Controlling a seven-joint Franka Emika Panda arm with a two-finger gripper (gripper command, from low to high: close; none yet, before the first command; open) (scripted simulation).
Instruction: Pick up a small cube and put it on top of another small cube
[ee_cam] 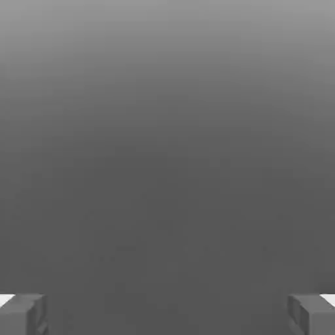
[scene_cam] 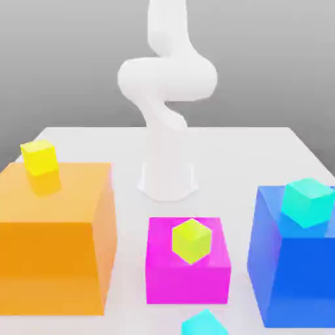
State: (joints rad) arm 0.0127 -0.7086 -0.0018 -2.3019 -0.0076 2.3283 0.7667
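Three large blocks (orange (scene_cam: 55,235), magenta (scene_cam: 188,278), blue (scene_cam: 294,275)) crowd the white worktop's (scene_cam: 229,150) near edge under grey surroundings; small lime cube (scene_cam: 192,240) tops magenta; gripper (ee_cam: 167,314) spread wide, empty.

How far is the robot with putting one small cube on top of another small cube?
Nothing looks done: the yellow cube sits on the orange block, the lime cube on the magenta block, the teal cube on the blue block, none stacked. The gripper is open and holds nothing. Picking and stacking both remain.
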